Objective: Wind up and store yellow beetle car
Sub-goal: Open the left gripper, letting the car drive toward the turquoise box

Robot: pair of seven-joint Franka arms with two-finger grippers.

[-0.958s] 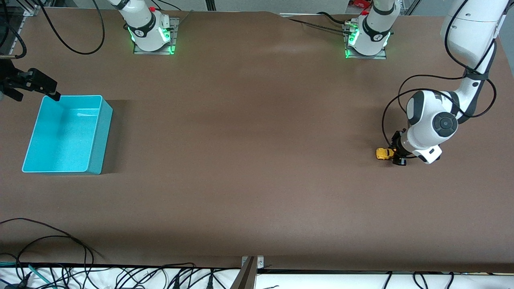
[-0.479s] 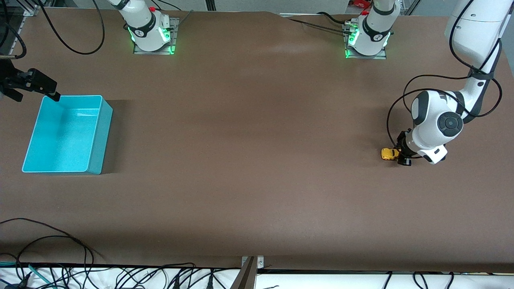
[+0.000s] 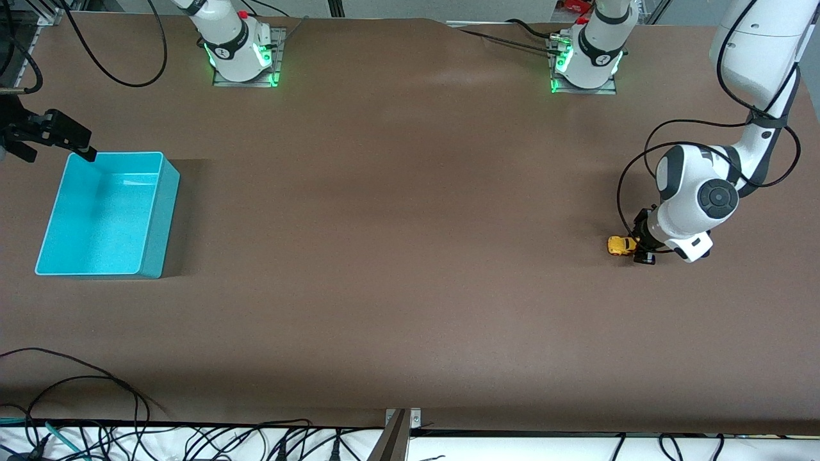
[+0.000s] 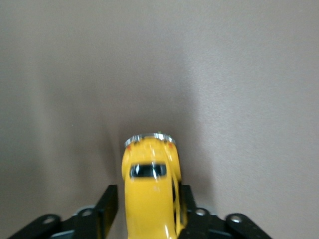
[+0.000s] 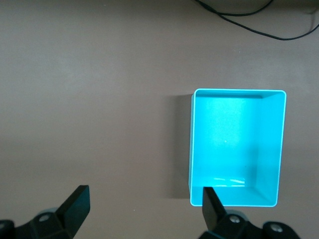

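The desk [image 3: 397, 256] is covered edge to edge by a plain brown mat, flat and unmarked, and loose cables are seen along the edge nearest the front camera. The two arm bases are mounted along the farthest edge, each lit green.

A turquoise bin [image 3: 147, 211] is placed at the right arm's end of the desk, with nothing seen inside it. The right pincer [image 3: 61, 137] is held in the air beside the bin's farthest corner, its fingers spread apart and nothing between them; this arm is judged to be waiting.

At the left arm's end, well apart from the bin, the left pincer [image 3: 631, 246] is lowered to the mat and opening around the yellow beetle car [image 3: 619, 245]. In the left wrist view the car [image 4: 150, 194] is seen between the black fingers [image 4: 107, 209], with its rounded end and chrome bumper pointing away from the wrist.

The step in hand is judged to be the release of the car. For winding, the wheels should be kept pressed to the mat while the car is drawn straight back along its own length, so that the spring is loaded without skidding. During winding the grip should be kept square on the flanks, since the smooth rounded body could be squeezed out sideways or upwards.
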